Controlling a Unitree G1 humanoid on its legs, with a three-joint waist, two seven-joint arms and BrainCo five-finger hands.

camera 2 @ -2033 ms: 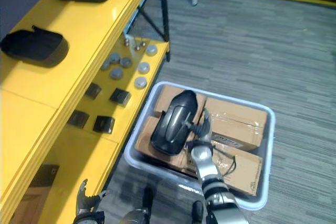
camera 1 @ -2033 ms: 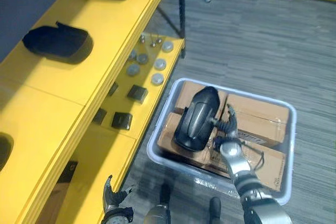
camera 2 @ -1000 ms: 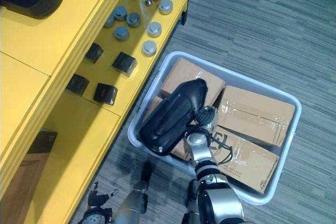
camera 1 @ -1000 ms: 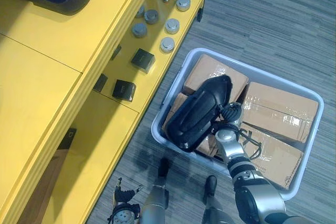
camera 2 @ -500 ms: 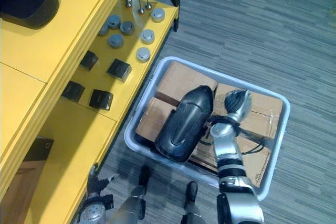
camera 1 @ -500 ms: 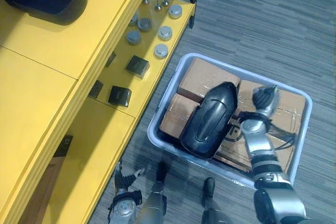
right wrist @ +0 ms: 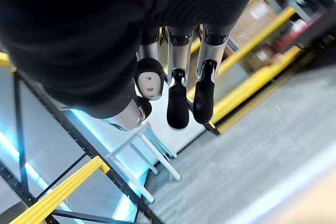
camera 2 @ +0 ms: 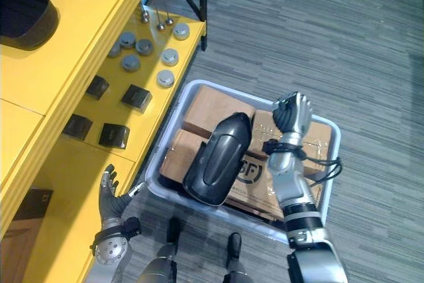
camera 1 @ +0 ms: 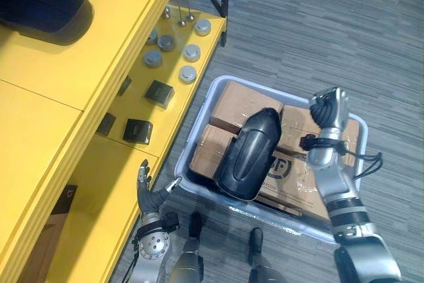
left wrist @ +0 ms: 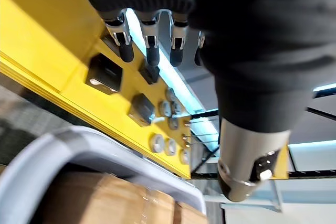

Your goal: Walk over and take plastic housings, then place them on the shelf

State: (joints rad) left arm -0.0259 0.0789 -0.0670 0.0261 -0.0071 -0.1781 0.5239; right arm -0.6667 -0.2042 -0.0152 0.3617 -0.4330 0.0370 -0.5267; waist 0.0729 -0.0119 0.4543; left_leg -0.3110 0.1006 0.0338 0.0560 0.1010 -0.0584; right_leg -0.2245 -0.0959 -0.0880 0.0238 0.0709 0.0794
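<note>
One black plastic housing (camera 1: 248,154) lying across the cardboard boxes (camera 1: 238,103) in the grey bin (camera 1: 217,83) on the floor, touched by neither hand. Right hand (camera 1: 329,107) above the bin's far side, fingers relaxed and holding nothing. Left hand (camera 1: 147,187) spread wide beside the yellow shelf (camera 1: 40,91), a second housing (camera 1: 43,8) on its top board.

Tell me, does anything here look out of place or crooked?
The black housing lies slanted across the cardboard boxes in the grey bin, with one end just inside the bin's near rim rather than sitting flat.
</note>
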